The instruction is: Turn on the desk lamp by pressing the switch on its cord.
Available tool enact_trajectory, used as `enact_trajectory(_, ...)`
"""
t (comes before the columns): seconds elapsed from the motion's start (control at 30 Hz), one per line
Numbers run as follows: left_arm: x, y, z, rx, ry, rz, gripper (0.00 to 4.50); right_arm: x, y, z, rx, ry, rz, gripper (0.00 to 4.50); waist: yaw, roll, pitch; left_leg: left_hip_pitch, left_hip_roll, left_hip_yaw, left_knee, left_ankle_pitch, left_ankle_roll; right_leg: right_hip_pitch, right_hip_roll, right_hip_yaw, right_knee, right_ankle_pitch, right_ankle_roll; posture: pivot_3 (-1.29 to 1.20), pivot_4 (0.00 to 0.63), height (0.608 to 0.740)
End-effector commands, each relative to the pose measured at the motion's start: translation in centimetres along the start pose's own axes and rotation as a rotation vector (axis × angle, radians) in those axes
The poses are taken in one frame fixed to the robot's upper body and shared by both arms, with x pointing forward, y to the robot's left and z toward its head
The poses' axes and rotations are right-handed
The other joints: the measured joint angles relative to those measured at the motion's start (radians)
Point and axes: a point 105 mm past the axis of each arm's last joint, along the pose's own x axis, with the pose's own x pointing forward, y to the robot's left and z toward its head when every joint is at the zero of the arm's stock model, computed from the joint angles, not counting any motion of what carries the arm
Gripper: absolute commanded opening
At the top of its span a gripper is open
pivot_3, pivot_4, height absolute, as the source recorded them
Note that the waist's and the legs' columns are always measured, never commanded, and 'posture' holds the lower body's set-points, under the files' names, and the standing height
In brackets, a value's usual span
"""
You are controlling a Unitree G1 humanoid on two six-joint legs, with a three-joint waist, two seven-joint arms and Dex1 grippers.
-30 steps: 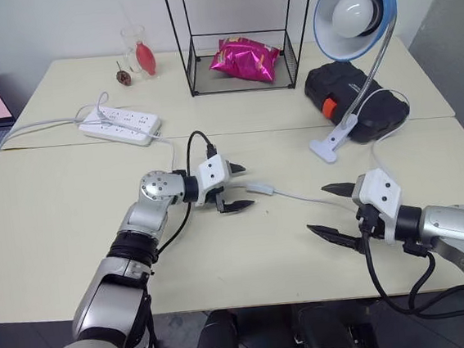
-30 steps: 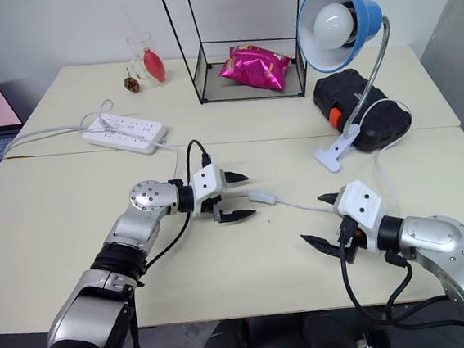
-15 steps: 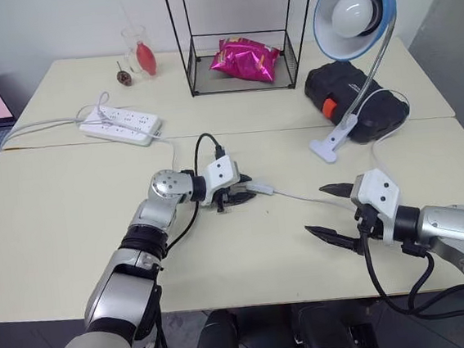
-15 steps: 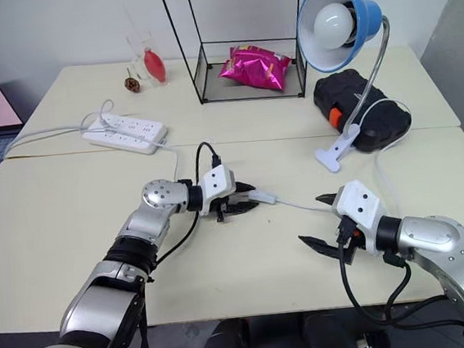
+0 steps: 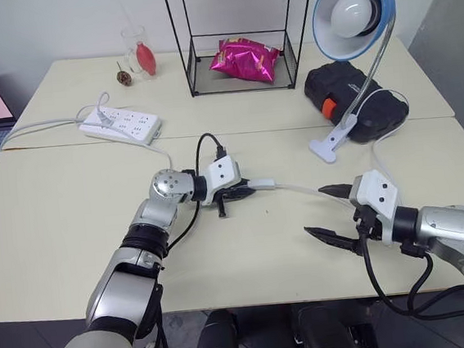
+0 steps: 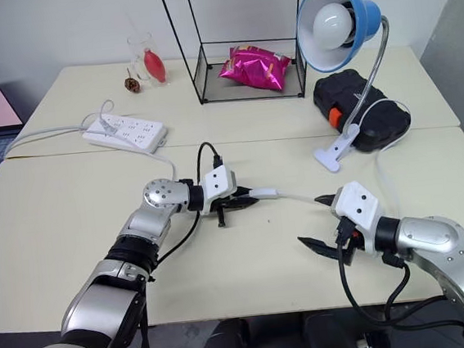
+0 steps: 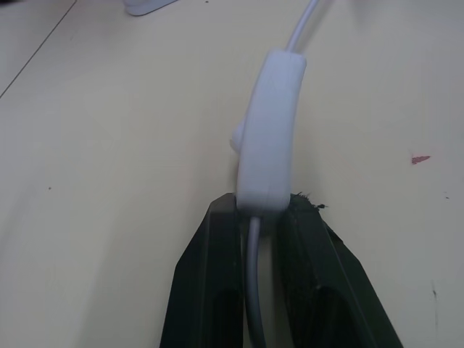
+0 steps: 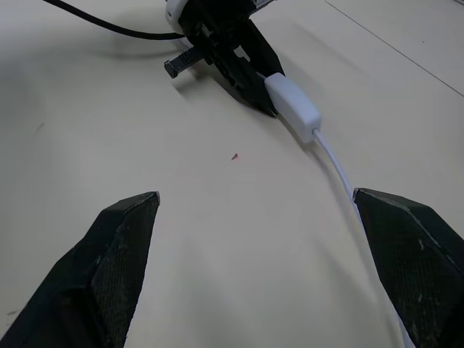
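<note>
Seen from the head camera, the left gripper is clamped on the near end of the switch at mid-table, its cord running right toward the unlit desk lamp at the far right. The left wrist view shows both black fingers pinching the switch's end. In the right wrist view, the right gripper stands wide apart, holding nothing, near right of the switch.

One desk lamp, one switch (inline), one tool case.
</note>
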Motion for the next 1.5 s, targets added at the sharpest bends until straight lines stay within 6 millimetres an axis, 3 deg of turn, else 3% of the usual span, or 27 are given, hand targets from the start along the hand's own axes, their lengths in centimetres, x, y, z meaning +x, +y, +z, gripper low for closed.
enact_trajectory(0.03,-0.7,0.9,2.0,0.088,-0.061,0.038,0.34,-0.1,0.0,1.0,-0.041,-0.034,0.001,4.5,0.0,0.0,0.0,0.0,0.0,0.0,0.0,0.0,0.0,0.0,0.0,0.0,0.0,0.0,0.0,0.0,0.15,0.74)
enact_trajectory(0.4,-2.2,1.6,4.4,0.365,-0.124,0.161,0.34,-0.2,0.1,1.2,-0.037,-0.044,0.0,4.5,0.0,0.0,0.0,0.0,0.0,0.0,0.0,0.0,0.0,0.0,0.0,0.0,0.0,0.0,0.0,0.0,0.15,0.74)
enact_trajectory(0.6,-3.2,1.6,5.2,0.648,-0.12,0.241,0.34,-0.3,0.0,1.8,-0.049,-0.076,-0.006,4.5,0.001,0.0,0.0,0.0,0.0,0.0,0.0,0.0,0.0,0.0,0.0,0.0,0.0,0.0,0.0,0.0,0.15,0.74)
enact_trajectory(0.77,-4.0,2.1,6.0,0.915,-0.087,0.331,0.34,-0.1,-0.2,2.1,-0.207,-0.084,-0.027,4.5,0.002,0.0,0.0,0.0,0.0,0.0,0.0,0.0,0.0,0.0,0.0,0.0,0.0,0.0,0.0,0.0,0.15,0.74)
enact_trajectory(0.97,-4.1,1.9,6.7,1.054,-0.122,0.407,0.34,1.3,-0.5,2.8,-0.409,-0.15,-0.121,4.5,0.0,0.0,0.0,0.0,0.0,0.0,0.0,0.0,0.0,0.0,-0.001,0.0,0.0,0.0,0.0,0.0,0.15,0.74)
enact_trajectory(1.23,-3.0,1.0,7.0,1.093,-0.169,0.436,0.34,3.2,-1.0,4.1,-0.7,-0.217,-0.296,4.5,0.001,0.0,0.0,0.0,0.0,0.0,0.0,0.0,0.0,-0.001,-0.001,0.0,0.001,0.0,0.0,0.0,0.15,0.74)
enact_trajectory(1.37,-2.2,1.2,7.2,1.067,-0.172,0.442,0.34,4.3,-1.6,4.8,-0.952,-0.197,-0.404,4.5,0.001,0.0,0.0,0.0,-0.001,0.001,0.0,0.0,0.0,-0.001,-0.001,0.0,0.002,0.0,0.0,0.0,0.15,0.74)
enact_trajectory(1.5,-1.6,1.7,7.8,1.058,-0.172,0.45,0.34,5.9,-2.0,5.2,-1.007,-0.181,-0.454,4.5,0.0,0.0,0.0,0.001,-0.001,0.001,0.0,0.0,0.0,-0.002,-0.001,0.0,0.004,0.0,0.0,0.0,0.15,0.74)
